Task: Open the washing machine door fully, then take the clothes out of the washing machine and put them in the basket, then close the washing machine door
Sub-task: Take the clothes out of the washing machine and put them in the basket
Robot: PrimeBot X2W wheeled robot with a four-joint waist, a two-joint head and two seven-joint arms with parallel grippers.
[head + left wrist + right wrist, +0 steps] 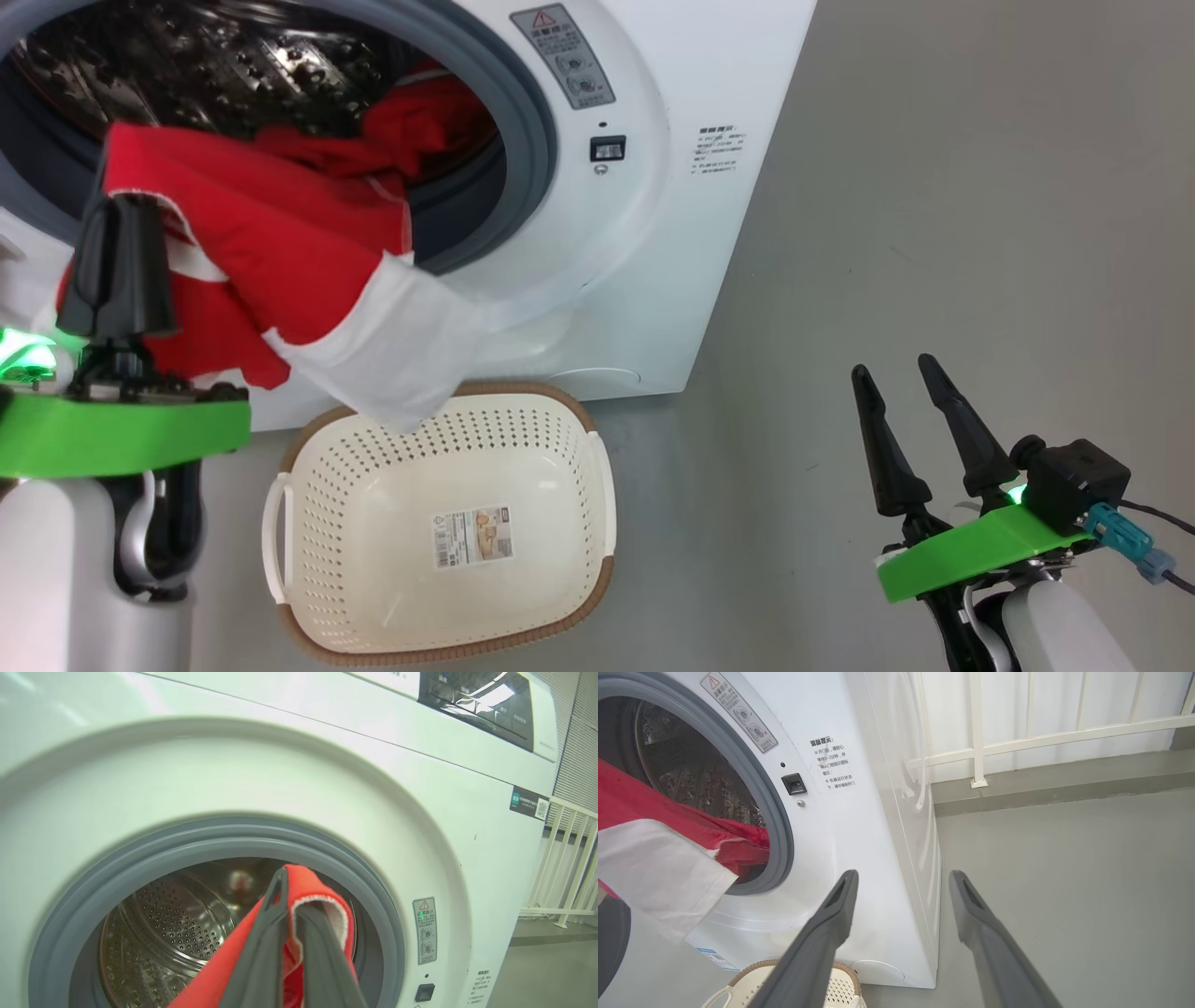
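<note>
At the mouth of the washer (728, 233), the left gripper (121, 224) was clamped on a fold of the red clothes (280, 233). The left wrist view showed its two fingers pressed together, with red cloth and a white hem pinched between them. The held garment hung out over the grey gasket (537, 140), partly outside the opening, while more red fabric lay inside against the steel drum (173, 910). A white panel (401, 345) of the garment drooped down the washer's front. Its lowest corner hung at the rim of the basket (597, 467) on the washer's side; whether it touched that rim I could not tell. The basket stood on the grey floor (934, 233) just in front of the washer, below the opening, with a paper label (471, 537) on its bottom. The right gripper (892, 366) hovered low to the right, well apart from the clothes and the basket. Its fingers were spread wide and empty, pointing toward the washer's right front corner. A dark curved shape at the lower left edge of the right wrist view was perhaps the door (609, 942), standing open at the left, but too little of it showed to be sure.
</note>
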